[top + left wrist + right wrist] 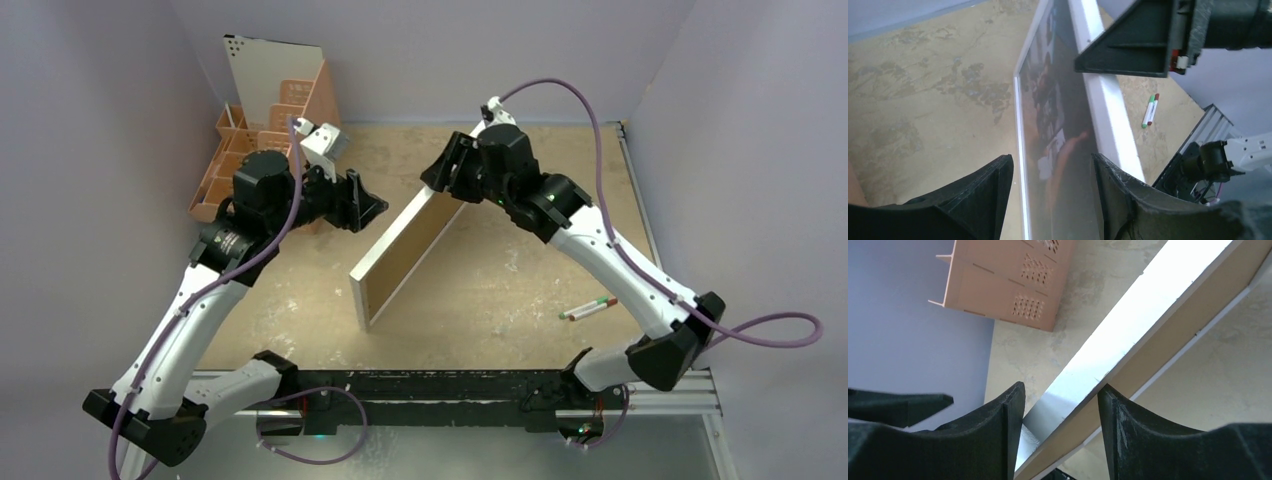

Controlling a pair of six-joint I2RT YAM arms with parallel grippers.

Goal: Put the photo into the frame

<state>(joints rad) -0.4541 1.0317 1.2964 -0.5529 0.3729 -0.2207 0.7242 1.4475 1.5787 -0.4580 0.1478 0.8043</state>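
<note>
standing on tan table point(500, 290) between purple walls point(100, 120), frame point(405, 255) pinched by right gripper point(1060, 387); left gripper point(1051, 159) wide.

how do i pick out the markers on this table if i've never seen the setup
On the tan tabletop, go to the right side, beside the right arm's white link. Two slim white markers lie there side by side, one capped green, one red. Unlike the big frame standing on edge nearby, they are small and flat on the surface.

glossy photo point(1058, 125) in smooth white frame point(1110, 120), matt table point(923, 100).
</note>
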